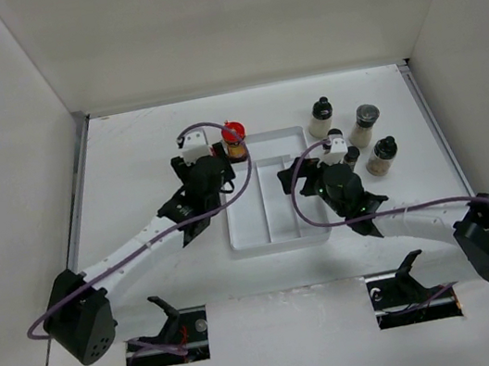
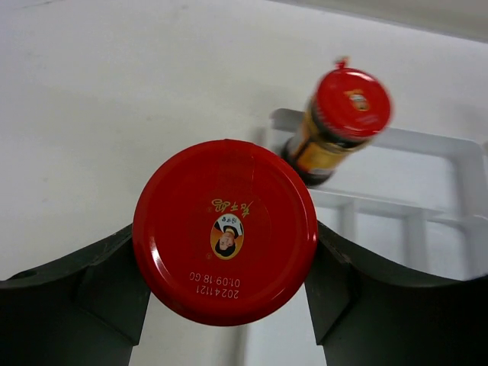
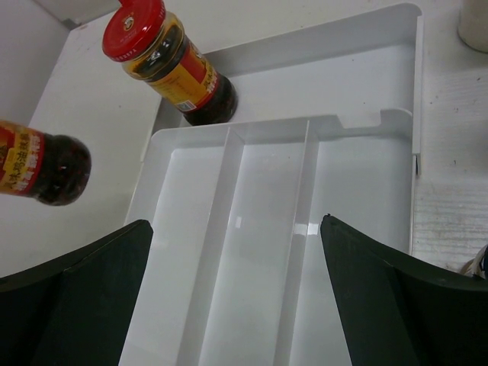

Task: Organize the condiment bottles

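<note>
Red-capped bottle [image 2: 225, 232], portrait logo, date stamp

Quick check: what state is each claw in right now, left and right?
Left claw: closed on a small red-capped glass bottle.
Right claw: open, holding nothing.

The white surface [image 1: 127, 156] carries a white divided tray [image 1: 278, 245], which lies flat just right of the left tool [image 2: 225, 252] and partly under the right tool [image 3: 236, 297]. Beyond and to the right of the right tool, three dark-lidded bottles stand upright on the bare surface, clear of the tray: a whitish bottle [image 1: 321, 118], a grey-topped bottle [image 1: 365, 125] and a brownish bottle [image 1: 382, 156].
</note>
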